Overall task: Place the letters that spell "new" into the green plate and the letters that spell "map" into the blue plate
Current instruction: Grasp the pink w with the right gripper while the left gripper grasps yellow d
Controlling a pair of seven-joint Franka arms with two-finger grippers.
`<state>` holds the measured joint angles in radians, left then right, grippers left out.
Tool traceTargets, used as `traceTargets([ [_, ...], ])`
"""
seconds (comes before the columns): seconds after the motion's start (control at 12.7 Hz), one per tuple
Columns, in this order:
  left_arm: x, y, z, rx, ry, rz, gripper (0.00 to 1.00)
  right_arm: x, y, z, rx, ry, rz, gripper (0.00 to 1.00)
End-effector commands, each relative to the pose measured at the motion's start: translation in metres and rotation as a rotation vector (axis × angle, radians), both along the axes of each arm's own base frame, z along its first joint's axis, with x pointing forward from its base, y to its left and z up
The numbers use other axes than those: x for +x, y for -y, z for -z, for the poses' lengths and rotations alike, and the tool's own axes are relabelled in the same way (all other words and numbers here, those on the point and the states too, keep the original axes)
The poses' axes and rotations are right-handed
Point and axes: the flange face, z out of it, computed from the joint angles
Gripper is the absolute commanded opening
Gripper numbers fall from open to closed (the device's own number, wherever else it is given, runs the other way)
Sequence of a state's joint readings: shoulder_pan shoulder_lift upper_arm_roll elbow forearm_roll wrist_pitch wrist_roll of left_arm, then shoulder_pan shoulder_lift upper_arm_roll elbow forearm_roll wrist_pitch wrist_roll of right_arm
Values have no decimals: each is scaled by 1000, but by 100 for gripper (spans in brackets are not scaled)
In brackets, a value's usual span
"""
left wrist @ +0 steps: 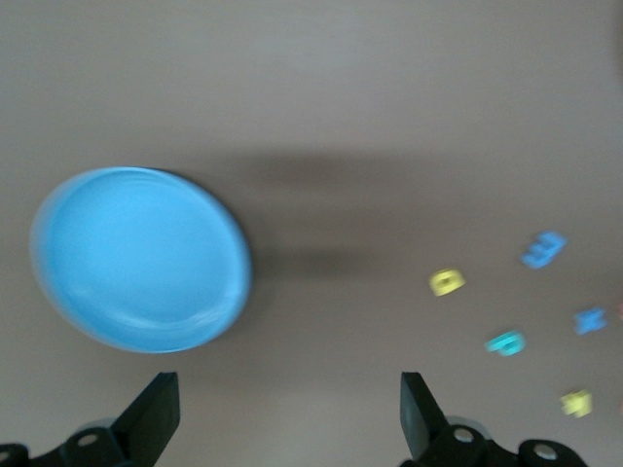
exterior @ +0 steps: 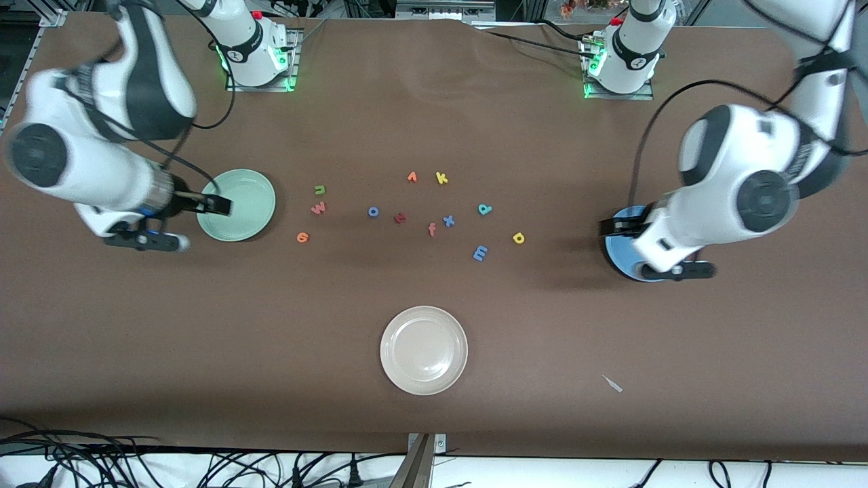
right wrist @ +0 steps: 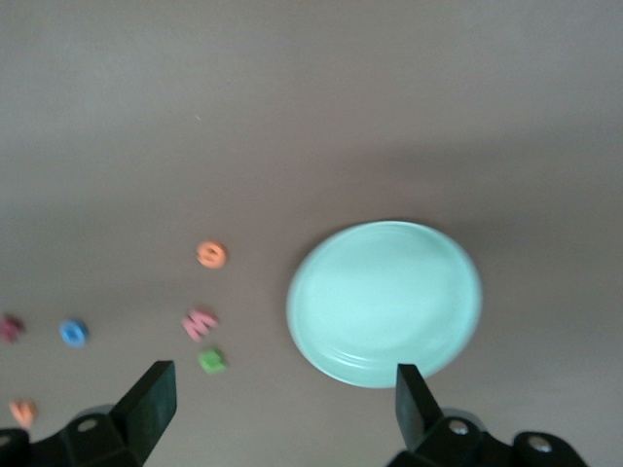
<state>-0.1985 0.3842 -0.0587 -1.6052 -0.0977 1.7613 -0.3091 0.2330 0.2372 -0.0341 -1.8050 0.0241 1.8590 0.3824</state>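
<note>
The green plate [exterior: 254,186] [right wrist: 384,304] lies toward the right arm's end, and the olive "n" [exterior: 319,190] [right wrist: 211,361], pink "w" [exterior: 318,207] [right wrist: 200,323] and orange "e" [exterior: 302,236] [right wrist: 210,255] lie beside it. My right gripper [exterior: 203,203] [right wrist: 282,418] hangs open and empty by that plate's rim. The blue plate [exterior: 617,252] [left wrist: 141,258] is half hidden under the left arm. Blue "m" [exterior: 479,253] [left wrist: 543,249], yellow "a" [exterior: 519,238] [left wrist: 447,282] and teal "p" [exterior: 484,209] [left wrist: 506,342] lie mid-table. My left gripper [exterior: 624,227] [left wrist: 289,418] hangs open, with bare table between its fingers.
A cream plate [exterior: 424,350] sits nearest the front camera. Other letters lie mid-table: yellow "k" [exterior: 441,178], an orange wedge [exterior: 411,177], blue "o" [exterior: 373,211], blue "x" [exterior: 448,220], pink "f" [exterior: 432,230] and a dark red letter [exterior: 400,217]. A small pale sliver [exterior: 612,383] lies near the front edge.
</note>
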Motion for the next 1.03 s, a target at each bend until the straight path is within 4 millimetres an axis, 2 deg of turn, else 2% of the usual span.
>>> traceTargets([
  [0.0,-11,38,34,1,29,-110,100,-8,-69,62,-52,57,135,100],
  [0.08,-26,60,59,14,44,-136,100,-15,-83,85,-66,70,221,100],
  [0.16,-42,79,86,16,77,-148,100,-26,-99,100,-71,95,302,99],
  [0.24,-56,89,110,16,111,-181,100,-39,-115,122,-79,107,359,99],
  [0.32,-68,95,130,18,124,-195,100,-45,-115,137,-77,121,405,98],
  [0.55,-84,120,183,49,101,-237,100,-67,-105,169,-97,102,454,84],
  [0.63,-84,127,194,46,122,-279,100,-78,-100,178,-94,108,477,75],
  [0.71,-83,128,203,47,126,-300,100,-90,-95,186,-80,130,505,72],
  [0.95,-84,128,216,58,115,-330,98,-103,-91,191,-73,140,519,72],
])
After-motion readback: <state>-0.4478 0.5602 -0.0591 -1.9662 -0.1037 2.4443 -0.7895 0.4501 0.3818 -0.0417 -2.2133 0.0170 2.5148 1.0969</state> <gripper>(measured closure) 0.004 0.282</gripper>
